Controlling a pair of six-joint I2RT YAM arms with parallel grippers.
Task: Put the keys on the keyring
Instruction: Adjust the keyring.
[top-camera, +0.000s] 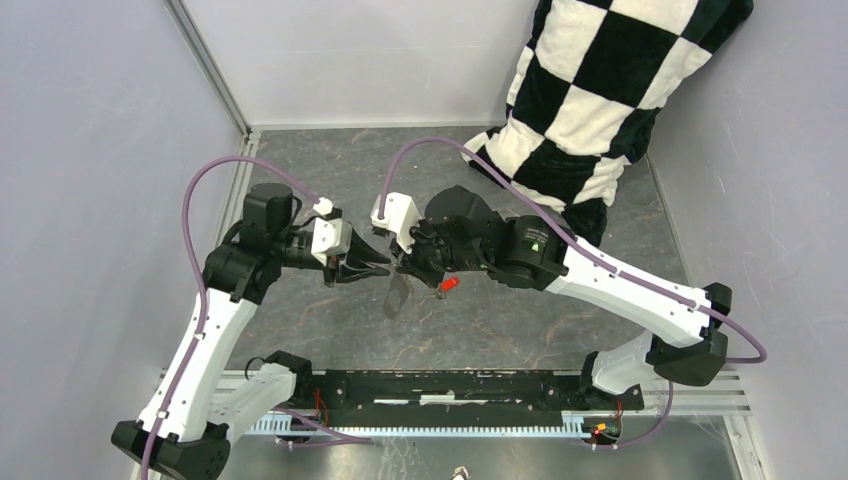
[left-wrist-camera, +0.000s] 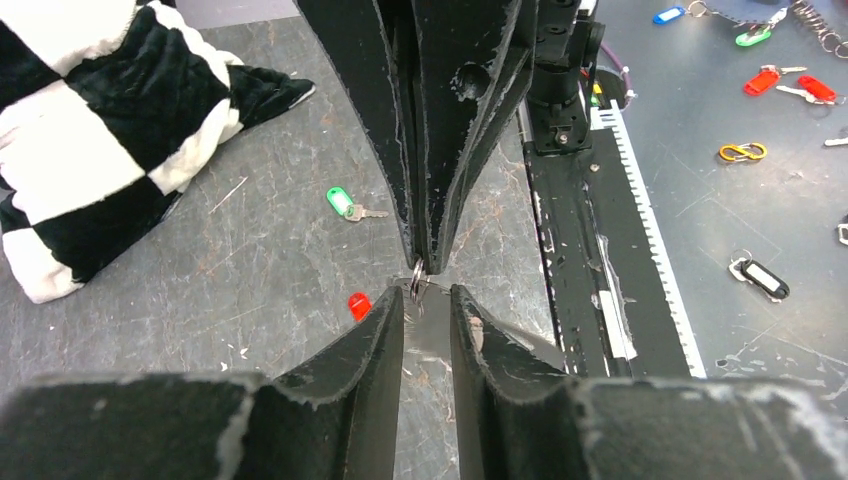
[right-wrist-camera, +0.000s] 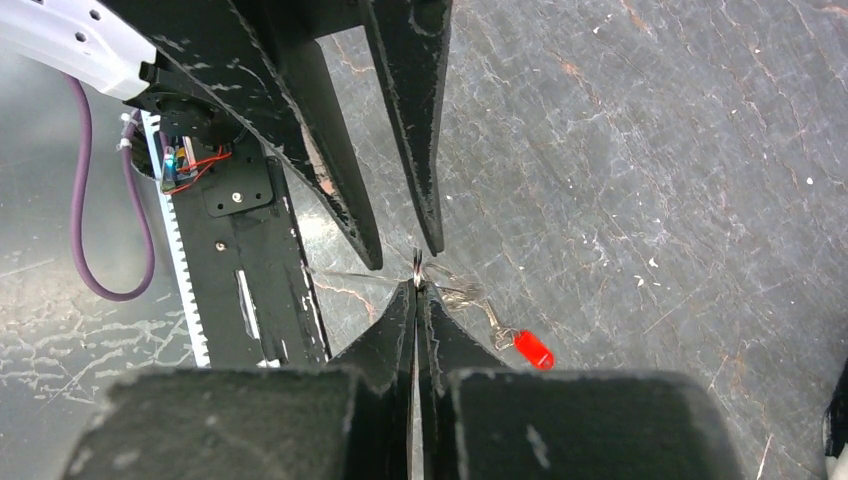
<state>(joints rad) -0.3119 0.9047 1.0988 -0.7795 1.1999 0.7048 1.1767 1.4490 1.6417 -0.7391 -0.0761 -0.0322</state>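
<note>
Now, nearest us the keyring (top-camera: 395, 295) dangles clear of the table (top-camera: 330, 330), a grey loop hanging below the two pincers. Just above it the right gripper (right-wrist-camera: 417, 292) is pinched fully closed on the small ring (right-wrist-camera: 417, 265) at the keyring's top. Facing it tip to tip, the left gripper (left-wrist-camera: 426, 295) stands partly open, a finger either side of that ring, clamping nothing I can make out. The red key (right-wrist-camera: 533, 350) shows just beside the right fingertips; whether it is threaded on at all, I cannot tell. Further out, the green key (left-wrist-camera: 343, 203) lies flat on the table, well apart from the action, near the chequered cloth (top-camera: 590, 100) at the far side. The danger, to my eye: the hold is on a sliver of wire, so left fingers closing off-centre could twist the ring out and drop the lot. And the red key, if it is only half-threaded, could slip off.
</note>
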